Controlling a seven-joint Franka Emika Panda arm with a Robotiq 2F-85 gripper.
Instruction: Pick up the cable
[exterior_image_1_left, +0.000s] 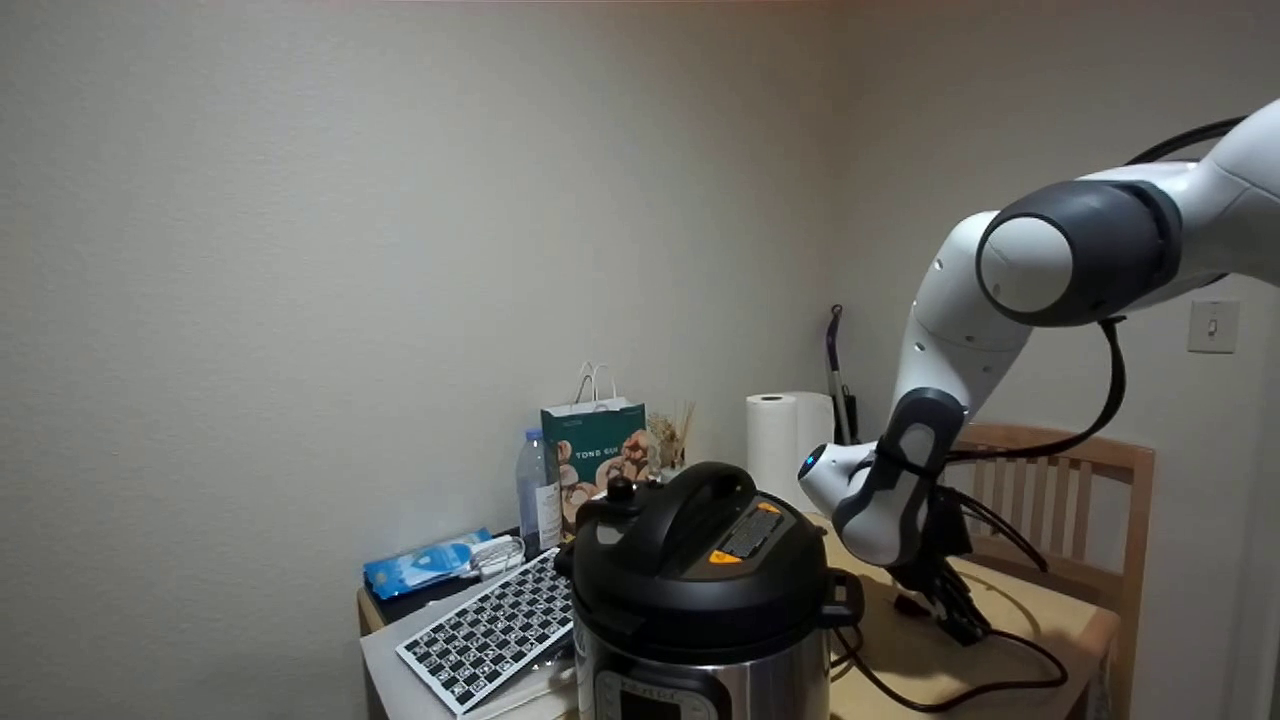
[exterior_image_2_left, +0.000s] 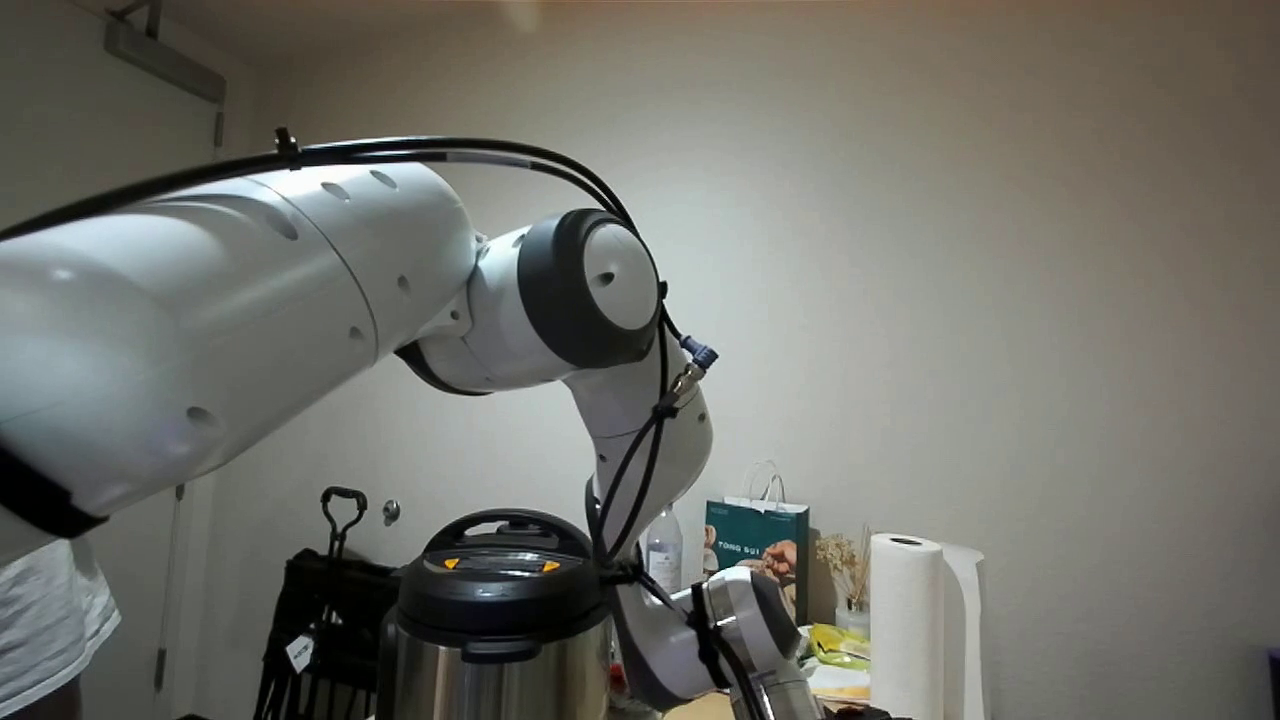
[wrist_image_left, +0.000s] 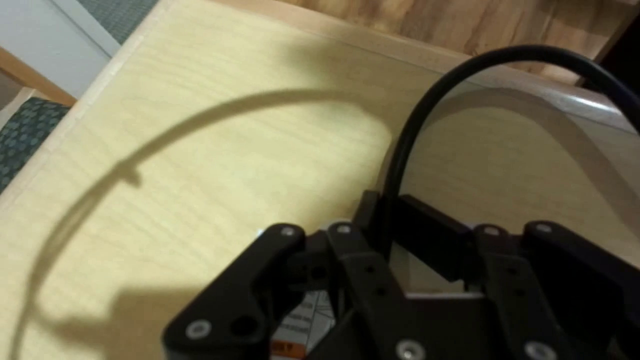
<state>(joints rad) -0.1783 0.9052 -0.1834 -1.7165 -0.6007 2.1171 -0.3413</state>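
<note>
Plain pale walls (exterior_image_1_left: 400, 250) meet in a corner behind a light wooden tabletop (exterior_image_1_left: 1070, 625) in an exterior view, with a wooden chair (exterior_image_1_left: 1137, 530) beyond it. A black and steel pressure cooker (exterior_image_1_left: 700, 600) stands upright in front, with a checkered board (exterior_image_1_left: 495, 630) slanting beside it and a green paper bag (exterior_image_1_left: 600, 435) behind. The robot arm (exterior_image_1_left: 955, 325) comes down from the right, its black fingers (exterior_image_1_left: 965, 622) tilted, low over the wood. From them the cable (exterior_image_1_left: 930, 708), slim, black and smooth, runs right, doubles back in a loose loop and heads left to the cooker's side, where it passes out of sight; its longest stretch lies roughly crosswise.

In an exterior view the arm arches over from the left, bends down beside the cooker and leaves at the bottom edge, near a roll of paper towels (exterior_image_2_left: 905, 630).

In the wrist view the fingers reach up from below, clenched on the cable, which rises between their tips as one even, round, dark strand. It points upward, leaning slightly right, then arches over and leaves at the right side, across the tabletop's edge. Bent all along, it has no single straight axis; its ends cannot be made out.
</note>
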